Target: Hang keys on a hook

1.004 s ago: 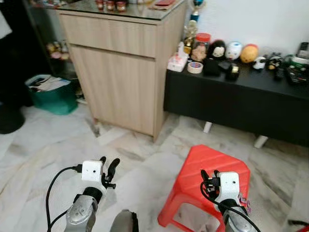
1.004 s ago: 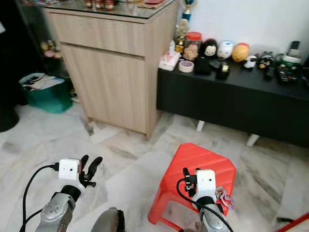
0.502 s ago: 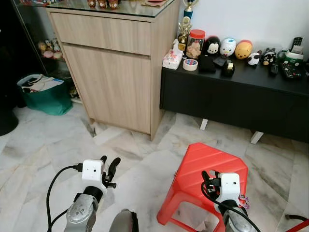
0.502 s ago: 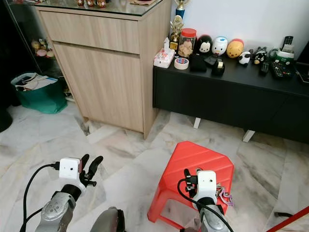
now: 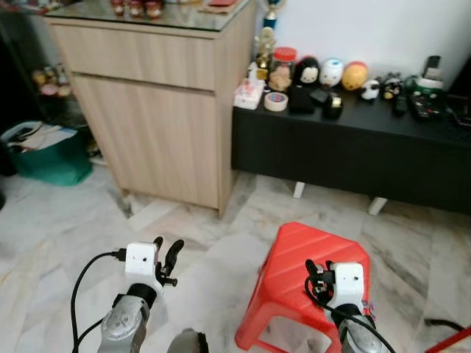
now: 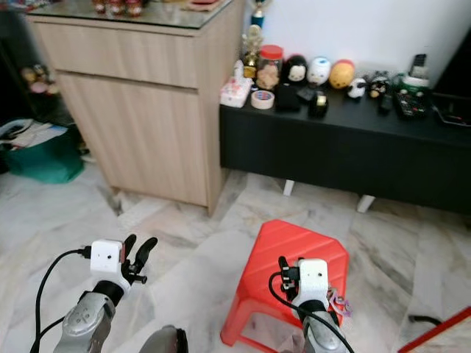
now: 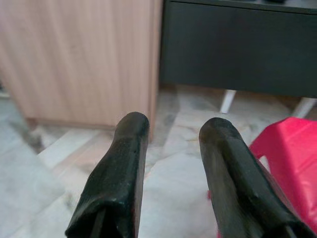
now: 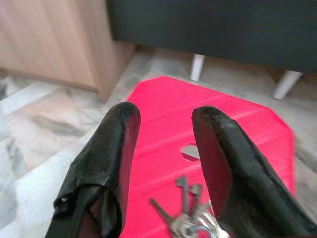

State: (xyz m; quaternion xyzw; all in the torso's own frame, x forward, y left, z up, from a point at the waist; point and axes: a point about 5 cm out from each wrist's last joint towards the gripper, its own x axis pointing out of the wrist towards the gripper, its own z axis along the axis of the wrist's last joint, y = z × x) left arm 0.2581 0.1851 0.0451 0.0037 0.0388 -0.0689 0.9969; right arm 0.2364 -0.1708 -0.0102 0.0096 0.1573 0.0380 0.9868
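While the keys (image 8: 190,218) lie on the red stool (image 5: 309,265), no hook is seen and nothing is hung. Right gripper (image 8: 168,148) hovers open above them; left gripper (image 7: 171,148) is open too.

both silver arms are raised low in front, wrists bent upward. the left gripper (image 5: 166,257) points forward with its fingers (image 7: 116,183) apart. the right gripper (image 8: 166,148) likewise points forward, fingers (image 8: 218,158) spread.
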